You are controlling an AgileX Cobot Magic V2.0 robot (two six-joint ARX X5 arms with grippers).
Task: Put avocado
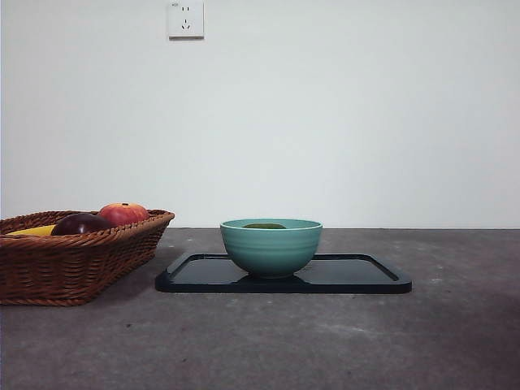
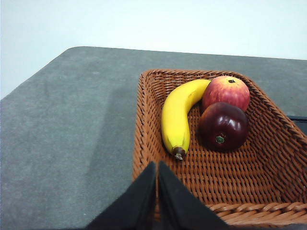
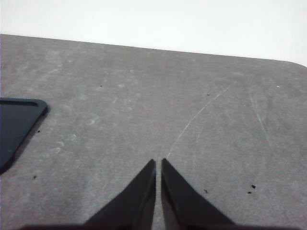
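A plain white wall with a socket plate stands behind a grey, matte, faintly scratched table. At the middle of the table lies a glossy black rectangular tray with rounded corners and a low raised rim. On it stands a teal ceramic bowl, round, with faint horizontal ridges down its wall. The avocado lies inside the bowl; only its dull olive-green top shows just above the rim.

Close to the tray, to one side, sits a brown woven wicker basket with sloping walls. In it lie a smooth yellow curved banana, a red apple flushed with yellow, and a shiny dark maroon fruit bearing a small green sticker; the apple and the maroon fruit touch.

The left gripper hangs above the near edge of the basket, its two black tapered jaws pressed together on nothing. The right gripper hangs over bare table beside a corner of the tray, its jaws likewise closed and empty.
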